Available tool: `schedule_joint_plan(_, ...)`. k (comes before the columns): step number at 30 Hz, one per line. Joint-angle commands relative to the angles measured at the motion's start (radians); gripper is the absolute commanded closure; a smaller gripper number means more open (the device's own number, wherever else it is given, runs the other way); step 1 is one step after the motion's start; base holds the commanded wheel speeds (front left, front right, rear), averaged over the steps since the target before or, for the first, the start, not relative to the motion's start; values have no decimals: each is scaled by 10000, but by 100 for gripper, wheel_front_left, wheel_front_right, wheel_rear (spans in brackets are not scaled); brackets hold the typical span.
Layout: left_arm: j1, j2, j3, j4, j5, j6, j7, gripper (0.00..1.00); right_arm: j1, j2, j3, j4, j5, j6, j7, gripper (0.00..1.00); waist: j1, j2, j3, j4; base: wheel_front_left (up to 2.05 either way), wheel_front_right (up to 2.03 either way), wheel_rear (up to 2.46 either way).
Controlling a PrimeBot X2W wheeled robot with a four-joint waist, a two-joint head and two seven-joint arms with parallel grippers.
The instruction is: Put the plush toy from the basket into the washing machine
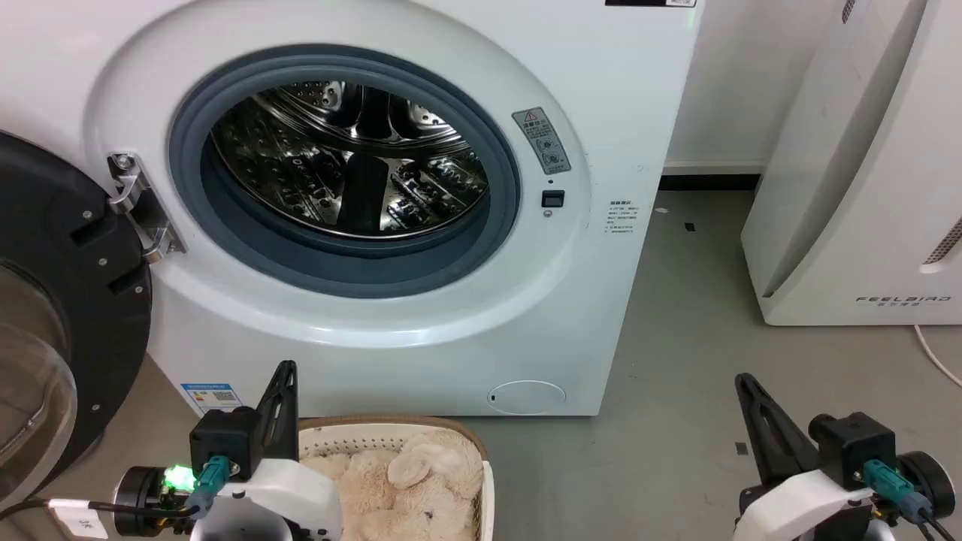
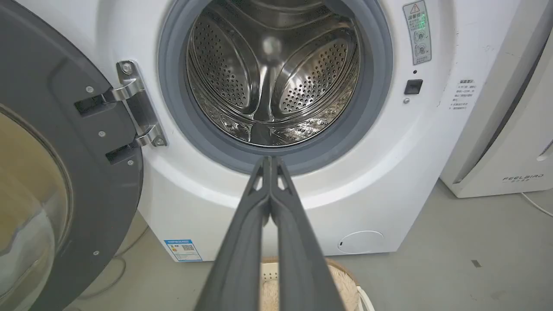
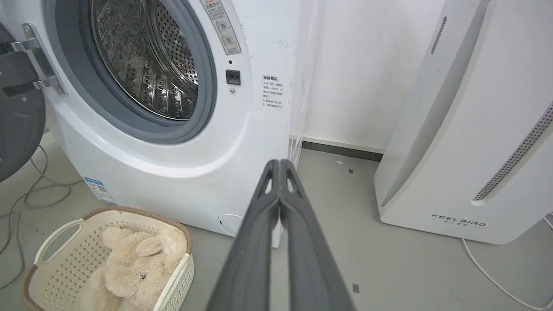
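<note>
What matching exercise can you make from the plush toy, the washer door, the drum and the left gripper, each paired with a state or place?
1. plush toy
2. door
3. drum
4. left gripper

A. shut, holding nothing
B. swung open
C. lying in the basket
D. shiny steel

Pairs: 1-C, 2-B, 3-D, 4-A

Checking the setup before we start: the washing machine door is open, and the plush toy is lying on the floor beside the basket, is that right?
Not quite. The plush toy lies inside the basket, not beside it; the right wrist view shows this. The washing machine door is open, as you said.
</note>
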Motion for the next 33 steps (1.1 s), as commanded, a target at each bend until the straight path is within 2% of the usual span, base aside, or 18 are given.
schedule_joint_plan(1,134,1,-9,-45,28,1,1,100,-139,-4,-1,-47,-78,-7,12,100,0,0,0,0,0,0,0)
schedule_joint_plan(21,134,1,-9,-45,28,1,1,100,-139,-4,-1,-47,-78,-7,12,100,0,0,0,0,0,0,0)
schedule_joint_plan(22,-1,0,2,4,-2,0,-2,0,4,0,0,2,6,2,-3,0,0,0,0,0,0,0,0)
schedule_joint_plan(33,-23,0,-81,57,-95,173,-186,0,28,0,-119,-16,261,1,-185,0,0,0,31,-4,0,0,0)
